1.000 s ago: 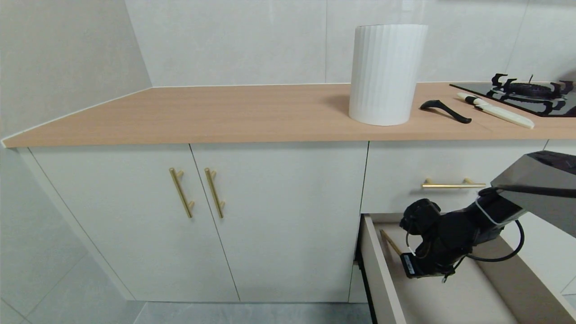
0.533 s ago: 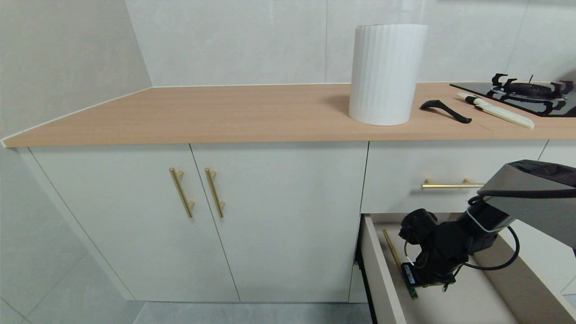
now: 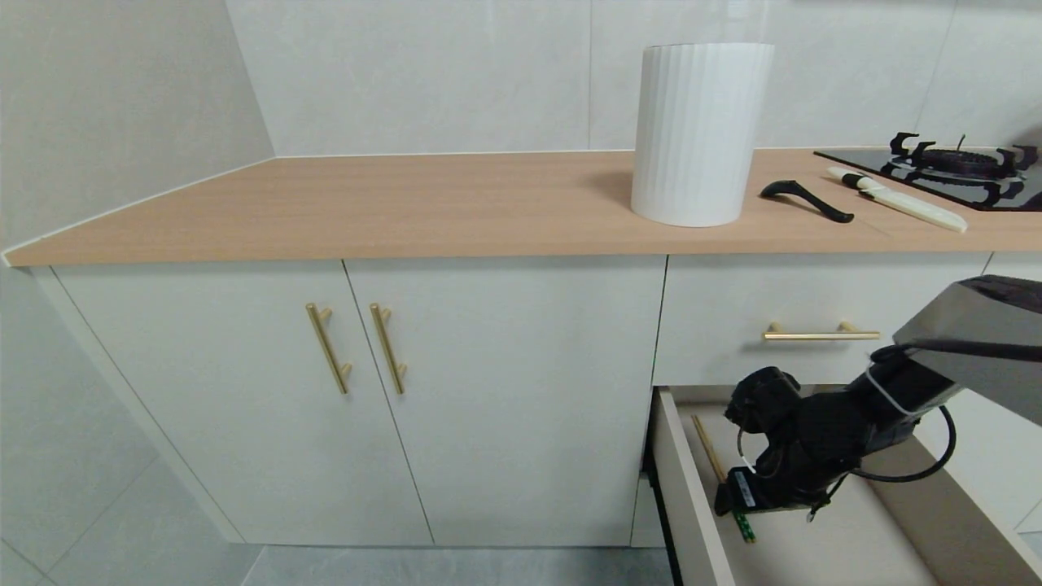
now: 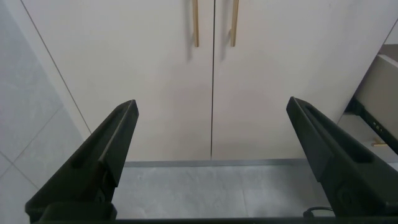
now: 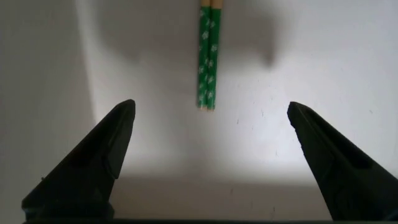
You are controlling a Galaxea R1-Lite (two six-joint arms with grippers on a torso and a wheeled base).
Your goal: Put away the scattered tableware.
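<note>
A pair of chopsticks (image 3: 710,460) with green patterned ends (image 5: 208,56) lies on the floor of the open drawer (image 3: 692,505), close along its left wall. My right gripper (image 3: 737,498) hangs inside the drawer just above the chopsticks' green ends. In the right wrist view my right gripper (image 5: 208,168) is open, with nothing between its fingers and the chopsticks lying apart from it. My left gripper (image 4: 211,162) is open and empty, low in front of the double cabinet doors (image 4: 213,74). A black utensil (image 3: 806,200) and a white knife (image 3: 895,199) lie on the wooden counter (image 3: 366,203).
A tall white ribbed container (image 3: 698,134) stands on the counter left of the utensil. A gas hob (image 3: 952,167) sits at the far right. A shut drawer with a gold handle (image 3: 820,334) is above the open one. The cabinet doors have gold handles (image 3: 330,348).
My right gripper dipped lower into the drawer, then lifted a little. The chopsticks' green ends now lie free on the drawer floor below it.
</note>
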